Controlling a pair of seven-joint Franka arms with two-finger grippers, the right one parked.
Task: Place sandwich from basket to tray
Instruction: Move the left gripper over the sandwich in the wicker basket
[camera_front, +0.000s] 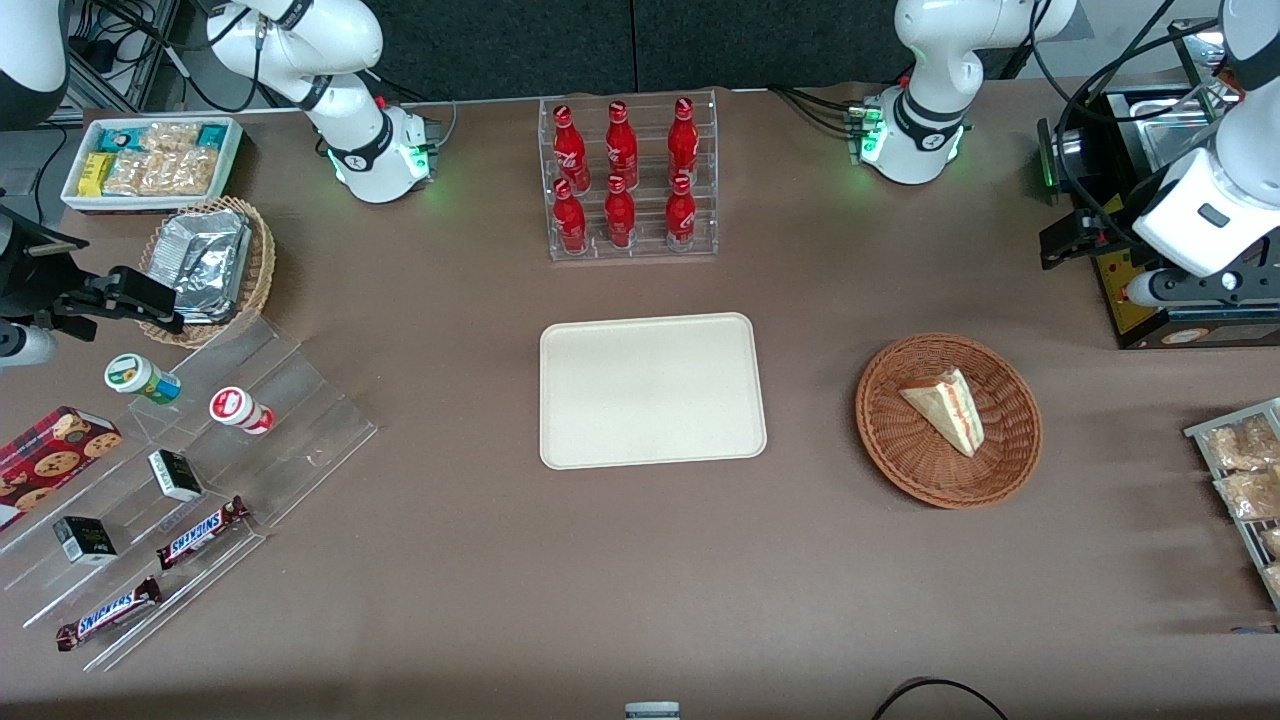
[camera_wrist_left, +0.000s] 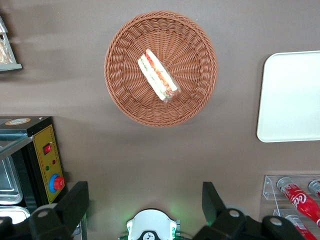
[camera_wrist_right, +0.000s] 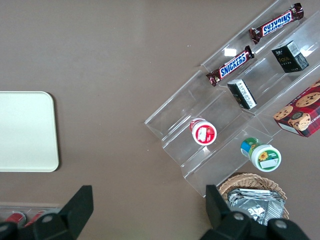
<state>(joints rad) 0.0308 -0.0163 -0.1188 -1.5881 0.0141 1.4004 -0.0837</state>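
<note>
Sandwich (camera_front: 947, 408) lies on its side in the basket (camera_front: 890, 440), roughly centred, bread wedge pointing toward the tray, red/orange/green filling edge facing the working arm's end of the table. Wrist view shows the same: sandwich (camera_wrist_left: 158, 75) mid-basket (camera_wrist_left: 125, 95), nothing else in there. Basket sits on the brown table (camera_front: 640, 580) beside the tray (camera_front: 652, 390), apart from it with bare tabletop between; tray holds nothing. Left gripper (camera_wrist_left: 145, 202) hangs high above the table, off the basket toward the arm's base, fingers (camera_wrist_left: 76, 202) spread wide, holding nothing. In the front view it's up by the table's edge at the working arm's end (camera_front: 1100, 240), over a black appliance with a yellow panel (camera_front: 1130, 290). Farther from the camera than the tray: clear rack of red cola bottles (camera_front: 625, 180). Toward the parked arm's end: tan basket of foil packets (camera_front: 210, 262), white bin of snacks (camera_front: 150, 160), acrylic steps with Snickers bars (camera_front: 200, 532), small cups and boxes.
</note>
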